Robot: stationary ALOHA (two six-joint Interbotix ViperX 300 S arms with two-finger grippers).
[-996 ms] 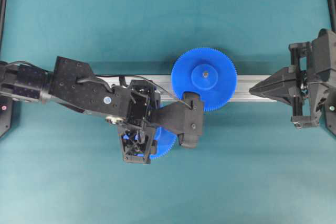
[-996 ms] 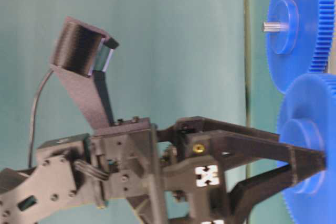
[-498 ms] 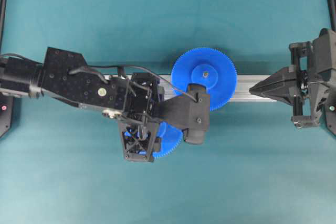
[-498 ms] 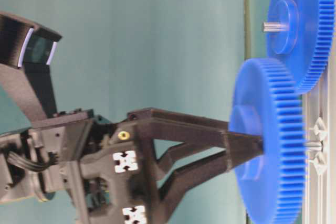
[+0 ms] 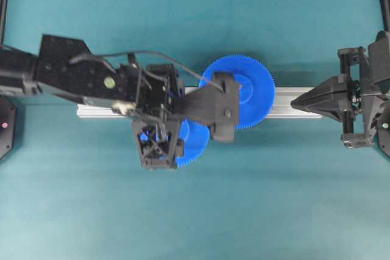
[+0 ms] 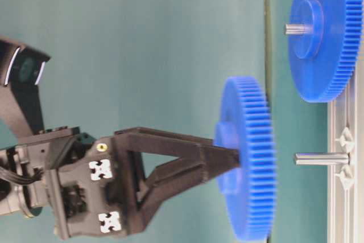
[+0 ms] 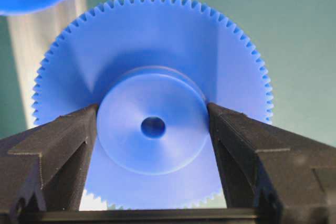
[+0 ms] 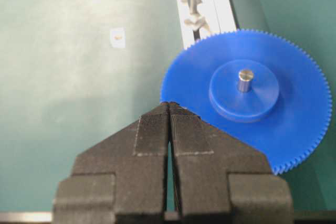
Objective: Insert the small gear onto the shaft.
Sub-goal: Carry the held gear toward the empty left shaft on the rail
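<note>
Blue small gear (image 7: 152,124) was pinched at its raised hub by the left claw (image 7: 152,129), held off the teal surface (image 5: 183,211) with its hole not yet lined up with the shaft (image 6: 319,158). Right claw (image 8: 170,124) sat pressed together beside the larger gear (image 8: 247,98) on the rail (image 5: 292,103).

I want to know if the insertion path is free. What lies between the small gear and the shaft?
Nothing: in the table-level view the gap between the small gear, held by the left gripper, and the shaft is bare.
</note>
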